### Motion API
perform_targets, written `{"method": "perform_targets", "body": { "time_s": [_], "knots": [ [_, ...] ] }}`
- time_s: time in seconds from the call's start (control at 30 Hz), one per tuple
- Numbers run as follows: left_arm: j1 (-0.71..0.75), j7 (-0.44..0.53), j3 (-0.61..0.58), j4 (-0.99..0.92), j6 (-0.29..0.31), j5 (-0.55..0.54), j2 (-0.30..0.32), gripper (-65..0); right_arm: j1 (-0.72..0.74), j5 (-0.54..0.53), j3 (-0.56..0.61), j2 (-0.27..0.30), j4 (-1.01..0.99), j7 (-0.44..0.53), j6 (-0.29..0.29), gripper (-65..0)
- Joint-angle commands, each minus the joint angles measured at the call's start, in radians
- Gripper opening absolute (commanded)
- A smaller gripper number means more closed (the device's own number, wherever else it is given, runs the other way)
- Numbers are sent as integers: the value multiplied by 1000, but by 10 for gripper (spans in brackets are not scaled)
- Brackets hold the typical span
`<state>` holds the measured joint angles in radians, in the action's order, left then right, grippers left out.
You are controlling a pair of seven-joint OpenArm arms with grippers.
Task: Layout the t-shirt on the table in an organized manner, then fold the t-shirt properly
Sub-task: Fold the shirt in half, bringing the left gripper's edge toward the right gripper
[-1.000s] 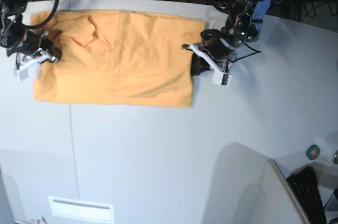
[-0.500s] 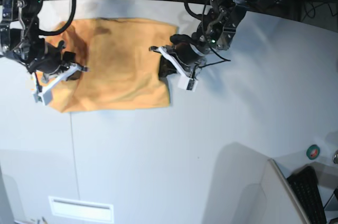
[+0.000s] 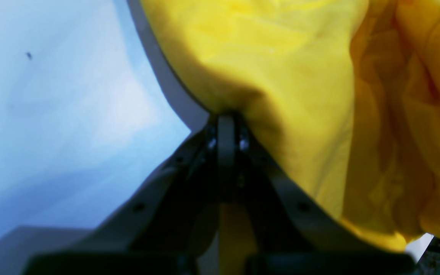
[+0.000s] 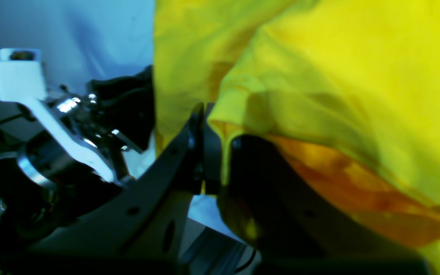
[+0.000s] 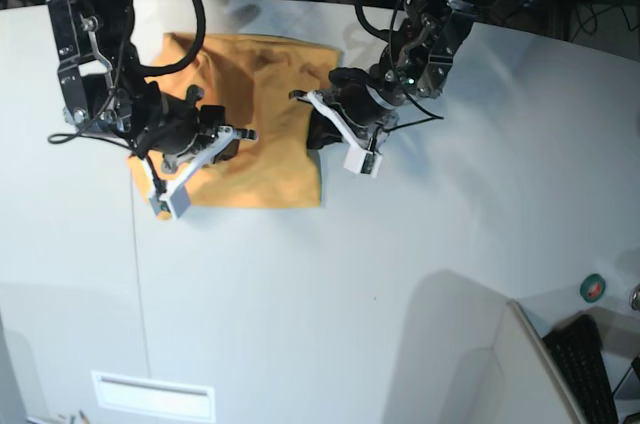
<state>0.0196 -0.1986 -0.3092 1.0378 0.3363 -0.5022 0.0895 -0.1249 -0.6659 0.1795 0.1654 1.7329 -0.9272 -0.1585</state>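
Observation:
The orange-yellow t-shirt (image 5: pixel 262 114) lies bunched and partly doubled over at the back of the table (image 5: pixel 400 264). My right gripper (image 5: pixel 205 130) sits over the shirt's left part, shut on a lifted fold of cloth; in the right wrist view the t-shirt (image 4: pixel 319 76) drapes from its closed fingers (image 4: pixel 199 126). My left gripper (image 5: pixel 314 132) is at the shirt's right edge, shut on the hem. In the left wrist view the t-shirt (image 3: pixel 281 57) hangs from the closed fingertips (image 3: pixel 225 122) above the table (image 3: pixel 52 95).
A thin dark seam (image 5: pixel 138 284) runs down the tabletop on the left. A green tape roll (image 5: pixel 593 288), a keyboard (image 5: pixel 585 369) and a pale panel (image 5: pixel 520 364) sit at the front right. Cables and frames crowd the back edge.
My right gripper has carried the shirt's left edge to the right, over the shirt. The left gripper moved left earlier and now holds its place. The cloth looks much narrower.

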Motion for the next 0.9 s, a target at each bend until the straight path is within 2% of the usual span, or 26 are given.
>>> {"method": "perform_targets", "body": {
  "time_s": [0.0, 0.13, 0.37, 0.47, 0.87],
  "knots": [
    [-10, 12, 0, 17, 5, -6, -1, -650, 20, -8, -2, 7, -3, 10, 0, -650],
    [-11, 12, 0, 17, 5, -6, -1, -650, 29, -8, -1, 7, -40, 9, 0, -650],
    [-11, 12, 0, 17, 5, -6, -1, -650, 51, -8, 81, 4, -54, 10, 0, -650],
    [-11, 12, 0, 17, 5, -6, -1, -650, 75, -8, 82, -20, -110, 10, 0, -650],
    [-11, 12, 8, 17, 5, -6, 0, -650, 78, -13, 82, -23, -155, 3, 0, -650]
  ]
}}
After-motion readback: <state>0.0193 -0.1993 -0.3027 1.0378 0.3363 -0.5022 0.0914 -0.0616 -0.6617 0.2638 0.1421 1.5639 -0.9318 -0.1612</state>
